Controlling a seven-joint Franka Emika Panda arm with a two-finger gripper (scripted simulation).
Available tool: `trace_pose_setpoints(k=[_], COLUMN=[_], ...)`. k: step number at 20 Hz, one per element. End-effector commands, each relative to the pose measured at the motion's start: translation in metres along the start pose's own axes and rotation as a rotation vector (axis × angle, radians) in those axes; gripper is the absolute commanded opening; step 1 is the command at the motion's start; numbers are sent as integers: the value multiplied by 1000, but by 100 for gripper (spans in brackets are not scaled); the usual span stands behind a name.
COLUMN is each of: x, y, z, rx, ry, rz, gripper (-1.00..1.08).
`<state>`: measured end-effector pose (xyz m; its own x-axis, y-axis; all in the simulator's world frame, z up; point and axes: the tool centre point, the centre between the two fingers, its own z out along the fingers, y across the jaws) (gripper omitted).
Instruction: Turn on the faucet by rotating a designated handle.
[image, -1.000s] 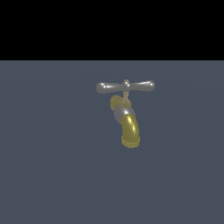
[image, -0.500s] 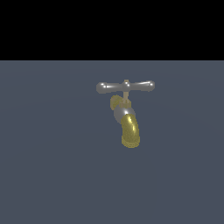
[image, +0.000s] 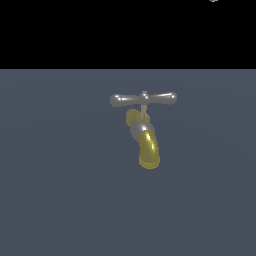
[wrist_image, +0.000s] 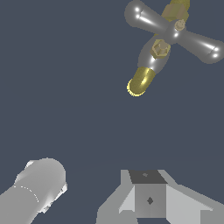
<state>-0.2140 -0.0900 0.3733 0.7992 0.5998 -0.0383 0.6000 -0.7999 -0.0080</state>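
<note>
Only part of the gripper (wrist_image: 148, 199) shows in the wrist view, as a pale grey block with sloped sides; its fingertips lie out of frame, so whether the jaws stand apart or together cannot be told. Beside it is a rounded grey cylinder (wrist_image: 35, 190) of the arm. Well apart from both, the faucet (image: 142, 131) stands alone on the flat slate-grey floor (image: 60, 190). Its silver-grey handle (image: 143, 99), 1 crossbar with 2 bulbous ends, lies level on a thin brass stem, untouched, above the curved yellow spout (image: 149, 150).
</note>
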Motion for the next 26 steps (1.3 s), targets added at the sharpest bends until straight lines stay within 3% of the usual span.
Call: trace_pose_setpoints(k=[1, 26], x=[0, 33], y=[11, 106], z=[9, 91], rx=[-2, -22], ry=[1, 9], rz=[-56, -570], gripper=[-100, -100])
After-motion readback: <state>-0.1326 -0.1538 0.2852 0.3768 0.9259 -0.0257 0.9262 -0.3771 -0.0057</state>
